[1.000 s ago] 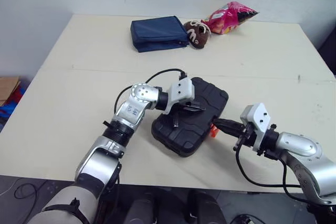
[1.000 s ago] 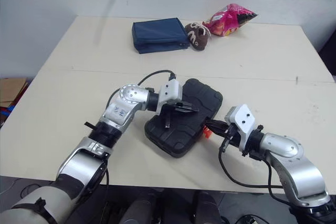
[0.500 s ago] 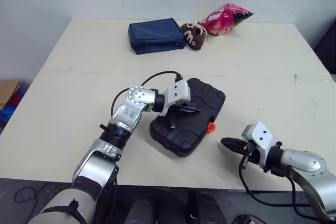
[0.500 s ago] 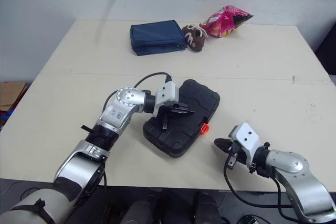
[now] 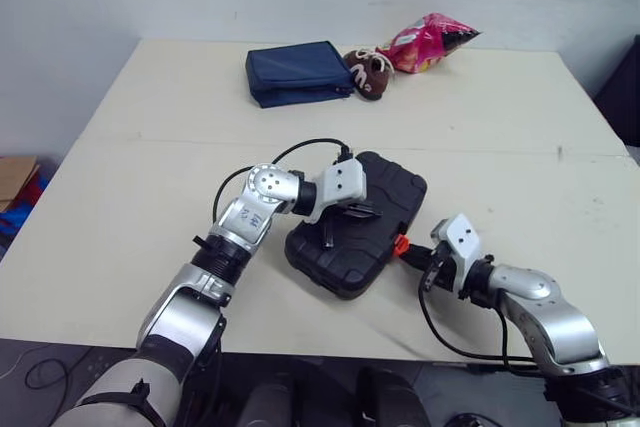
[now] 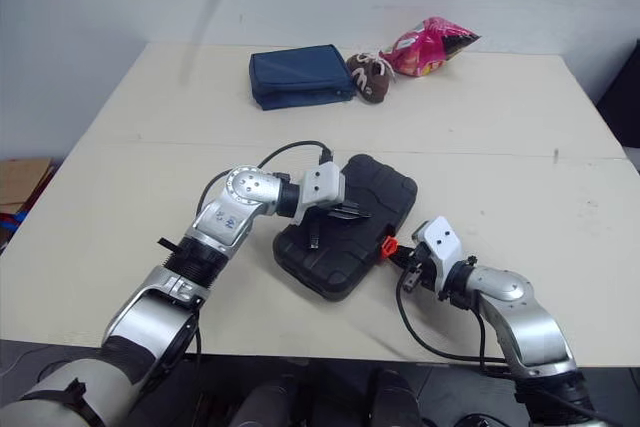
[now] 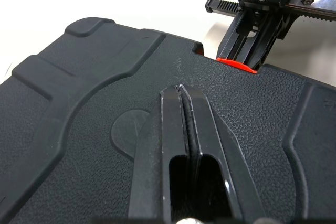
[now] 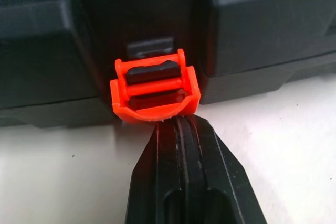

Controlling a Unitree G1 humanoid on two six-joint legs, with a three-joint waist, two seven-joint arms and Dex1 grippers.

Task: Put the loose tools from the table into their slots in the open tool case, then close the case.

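The black tool case (image 5: 388, 197) lies shut near the front of the table (image 5: 140, 147). Its orange latch (image 8: 155, 96) looks not yet snapped home, and the right gripper (image 8: 178, 127), fingers pressed together, touches the latch's lower lip. The left gripper (image 7: 181, 92), jaws likewise pressed together, rests on the lid. An off-centre push could slip past the latch or skid the case sideways.
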